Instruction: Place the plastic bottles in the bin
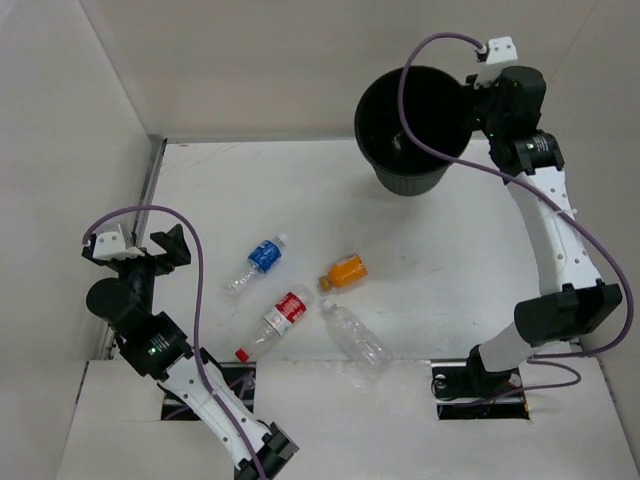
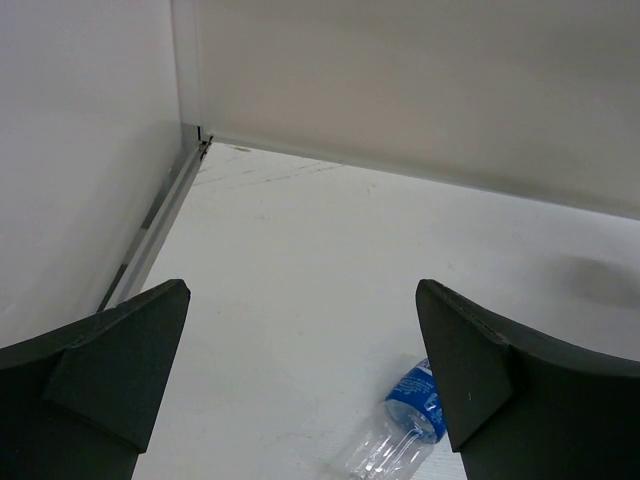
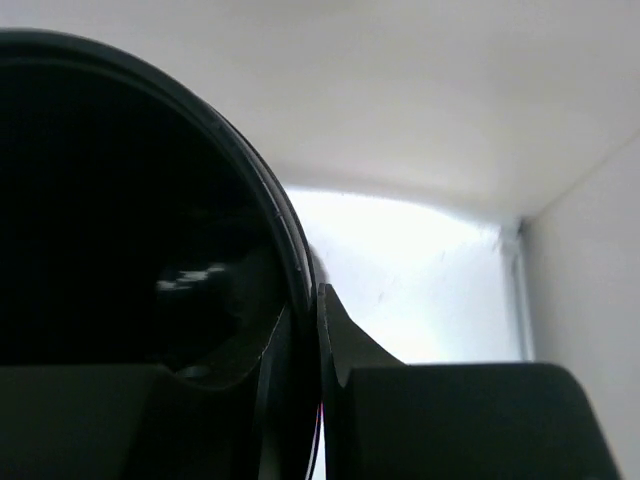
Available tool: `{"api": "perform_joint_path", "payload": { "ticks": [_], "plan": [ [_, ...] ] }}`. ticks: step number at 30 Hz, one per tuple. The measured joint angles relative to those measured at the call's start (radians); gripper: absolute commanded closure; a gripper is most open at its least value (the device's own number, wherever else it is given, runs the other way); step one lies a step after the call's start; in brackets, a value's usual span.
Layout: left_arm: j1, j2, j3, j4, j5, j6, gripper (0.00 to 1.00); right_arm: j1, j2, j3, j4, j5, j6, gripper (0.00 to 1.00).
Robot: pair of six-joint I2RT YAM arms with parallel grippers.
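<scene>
While the right hand (image 3: 300, 335) clamps the rim of the bin (image 1: 402, 172) — holding it in the air, presumably to set it down on the bench — the left hand (image 2: 302, 300) hangs open near the blue-label bottle (image 2: 412, 408); all four plastic bottles (image 1: 288, 312) lie on the bench (image 1: 450, 260).

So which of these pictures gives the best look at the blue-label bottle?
The top external view: the blue-label bottle lies fully in sight. The left wrist view catches only part of it at the bottom edge. The right wrist view shows the bin, not the bottle.
</scene>
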Motion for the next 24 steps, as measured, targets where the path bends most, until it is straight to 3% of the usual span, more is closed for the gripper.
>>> {"api": "perform_joint_path", "payload": {
  "ticks": [8, 18, 19, 22, 24],
  "plan": [
    [0.000, 0.003, 0.000, -0.008, 0.011, 0.000, 0.00, -0.143, 0.040, -0.150, -0.079, -0.161, 0.163, 1.00],
    [0.000, 0.016, 0.001, -0.011, 0.026, 0.000, 0.00, -0.166, 0.040, -0.236, -0.068, -0.251, 0.246, 1.00],
    [0.000, 0.019, 0.001, -0.011, 0.027, 0.000, 0.00, -0.170, 0.040, -0.237, -0.066, -0.252, 0.248, 0.97],
    [0.000, 0.025, 0.001, -0.012, 0.032, 0.000, 0.00, -0.181, 0.040, -0.239, -0.056, -0.253, 0.254, 0.72],
    [0.000, 0.025, 0.001, -0.013, 0.035, 0.000, 0.00, -0.187, 0.040, -0.239, -0.036, -0.251, 0.260, 0.38]
  ]
}}
